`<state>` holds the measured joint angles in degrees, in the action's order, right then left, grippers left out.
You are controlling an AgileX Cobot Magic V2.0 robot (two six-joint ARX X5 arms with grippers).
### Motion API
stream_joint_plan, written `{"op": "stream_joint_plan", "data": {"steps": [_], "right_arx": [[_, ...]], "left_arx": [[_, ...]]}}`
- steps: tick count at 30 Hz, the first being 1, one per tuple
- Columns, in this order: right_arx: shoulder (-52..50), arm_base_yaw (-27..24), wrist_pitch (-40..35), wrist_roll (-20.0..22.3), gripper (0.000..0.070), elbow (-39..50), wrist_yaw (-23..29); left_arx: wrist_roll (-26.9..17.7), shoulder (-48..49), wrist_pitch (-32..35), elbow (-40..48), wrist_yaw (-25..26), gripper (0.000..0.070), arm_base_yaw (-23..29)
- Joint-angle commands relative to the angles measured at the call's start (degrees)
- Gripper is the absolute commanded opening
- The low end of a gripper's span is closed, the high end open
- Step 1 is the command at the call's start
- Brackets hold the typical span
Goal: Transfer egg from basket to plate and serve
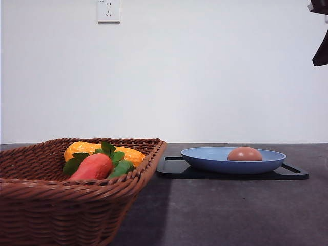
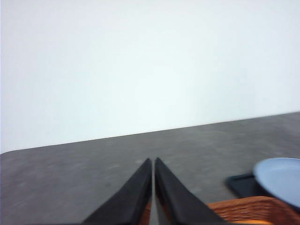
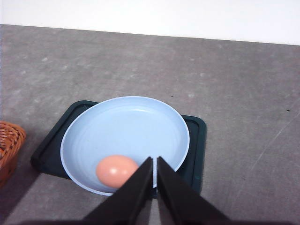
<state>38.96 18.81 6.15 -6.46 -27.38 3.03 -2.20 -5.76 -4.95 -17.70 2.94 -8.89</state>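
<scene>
The pinkish-brown egg (image 1: pixel 244 154) (image 3: pixel 115 170) lies in the blue plate (image 1: pixel 205 158) (image 3: pixel 126 126), near its rim on the robot's side. The plate rests on a black tray (image 1: pixel 174 168) (image 3: pixel 51 145). The brown wicker basket (image 1: pixel 46 200) (image 3: pixel 7 140) (image 2: pixel 243 208) stands at the left front, holding a carrot (image 1: pixel 92 166) and a corn cob (image 1: pixel 84 148). My right gripper (image 3: pixel 154 160) hangs shut and empty in the air short of the plate, to its right. My left gripper (image 2: pixel 153 161) is shut and empty, raised above the basket's rim.
The dark grey table (image 1: pixel 225 210) runs back to a white wall with a socket (image 1: pixel 108 10). A dark piece of the right arm (image 1: pixel 320 31) shows at the top right corner of the front view. The plate's edge (image 2: pixel 281 178) shows in the left wrist view.
</scene>
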Motion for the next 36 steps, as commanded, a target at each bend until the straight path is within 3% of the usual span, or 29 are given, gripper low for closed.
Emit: {"op": "stream_joint_plan", "data": {"steps": [1, 10, 21, 27, 36], "right_arx": [[0.2, 0.3, -0.6, -0.8, 0.0, -0.3, 0.1], [0.2, 0.3, -0.6, -0.8, 0.0, -0.3, 0.1], [0.2, 0.3, -0.6, -0.8, 0.0, -0.3, 0.1], [0.2, 0.3, -0.6, -0.8, 0.0, -0.3, 0.1], [0.2, 0.3, -0.6, -0.8, 0.0, -0.3, 0.1]], "left_arx": [[1.2, 2.2, 0.2, 1.9, 0.0, 0.0, 1.9], [6.6, 5.6, -0.3, 11.2, 0.0, 0.0, 9.2], [7.9, 5.6, -0.3, 17.4, 0.0, 0.0, 9.6], [7.9, 5.6, -5.5, 17.5, 0.0, 0.0, 9.6], [7.9, 5.6, -5.5, 17.5, 0.0, 0.0, 9.6]]}}
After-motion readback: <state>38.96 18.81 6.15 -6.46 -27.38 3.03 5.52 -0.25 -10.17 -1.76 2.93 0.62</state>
